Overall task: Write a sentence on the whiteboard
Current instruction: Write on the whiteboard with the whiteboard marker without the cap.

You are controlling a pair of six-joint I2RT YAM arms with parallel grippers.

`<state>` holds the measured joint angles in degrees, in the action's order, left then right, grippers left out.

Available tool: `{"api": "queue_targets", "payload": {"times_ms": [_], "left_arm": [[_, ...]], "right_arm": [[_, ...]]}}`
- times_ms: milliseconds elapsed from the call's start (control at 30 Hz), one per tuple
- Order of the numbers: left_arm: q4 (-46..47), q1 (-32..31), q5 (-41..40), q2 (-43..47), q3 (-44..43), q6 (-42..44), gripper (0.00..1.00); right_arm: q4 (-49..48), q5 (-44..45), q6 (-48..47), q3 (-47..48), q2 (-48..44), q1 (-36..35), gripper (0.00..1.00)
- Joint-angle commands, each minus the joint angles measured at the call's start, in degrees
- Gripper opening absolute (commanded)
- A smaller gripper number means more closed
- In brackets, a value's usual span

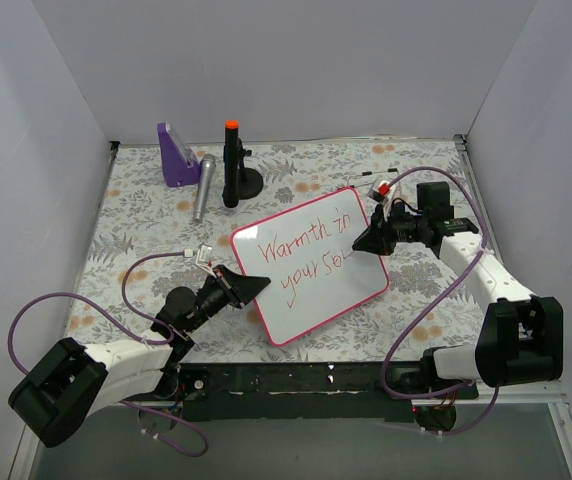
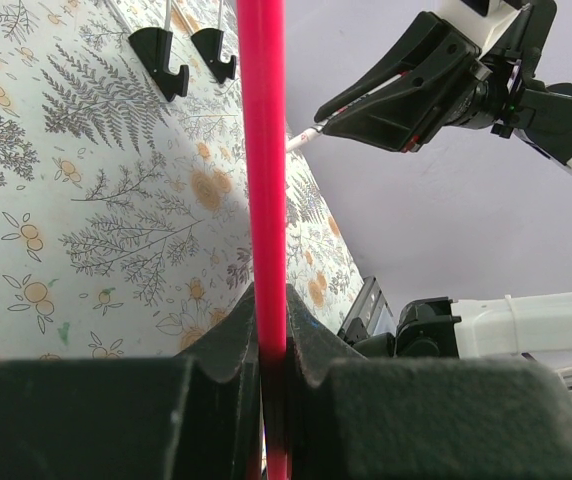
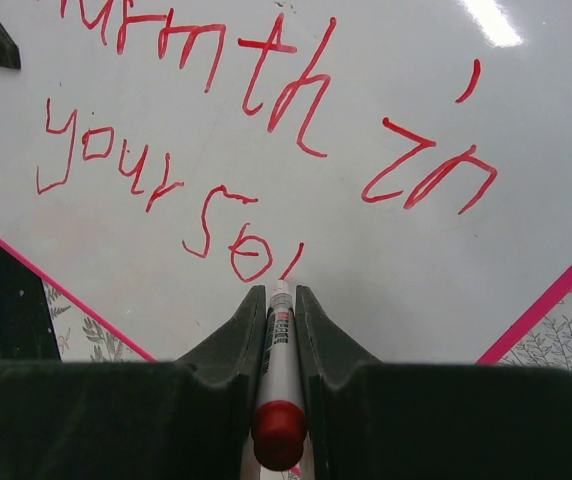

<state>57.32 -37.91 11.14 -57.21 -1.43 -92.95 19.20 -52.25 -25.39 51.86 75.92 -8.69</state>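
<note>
The whiteboard (image 1: pixel 311 265) lies near the middle of the top view on a floral-patterned table cover (image 1: pixel 136 220), turned so its corners point toward the frame edges. The left gripper (image 1: pixel 251 287) meets it at the middle of its left edge. In the left wrist view the two black fingers (image 2: pixel 216 340) are pinched tight on the board's thin pink-red frame (image 2: pixel 263 150), which runs straight up the picture. Two small black feet (image 2: pixel 161 60) show at the upper left of that view.

The right gripper (image 1: pixel 366 240) comes in over the middle of the board's right edge. In its own camera its jaws are closed narrowly around a red marker (image 3: pixel 279 345), whose tip rests on the white surface at the bottom centre of the frame. The sentence (image 3: pixel 266 120) so far reads "Warmth in" on the first line and "your So" on the second, with a short slanted stroke just above the tip.

At the upper left of the top view stand a purple wedge-shaped block (image 1: pixel 176 155), a silver cylinder (image 1: pixel 203 187) and a black stand with an orange cap (image 1: pixel 232 165).
</note>
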Motion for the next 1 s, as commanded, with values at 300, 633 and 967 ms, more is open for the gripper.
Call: {"api": "queue_targets", "payload": {"times_ms": [300, 633, 967], "left_arm": [[11.15, -0.23, 0.2, 2.1, 2.66, -1.36, 0.0], [12.2, -0.23, 0.64, 0.79, 2.66, -1.8, 0.0], [11.85, -0.23, 0.47, 1.31, 2.66, -1.62, 0.0]], "right_arm": [[2.42, 1.36, -2.21, 1.76, 0.46, 1.48, 0.01], [-2.4, 0.83, 1.56, 4.57, 1.6, 2.1, 0.01], [-2.86, 0.66, 2.1, 5.01, 3.01, 2.1, 0.01]]}}
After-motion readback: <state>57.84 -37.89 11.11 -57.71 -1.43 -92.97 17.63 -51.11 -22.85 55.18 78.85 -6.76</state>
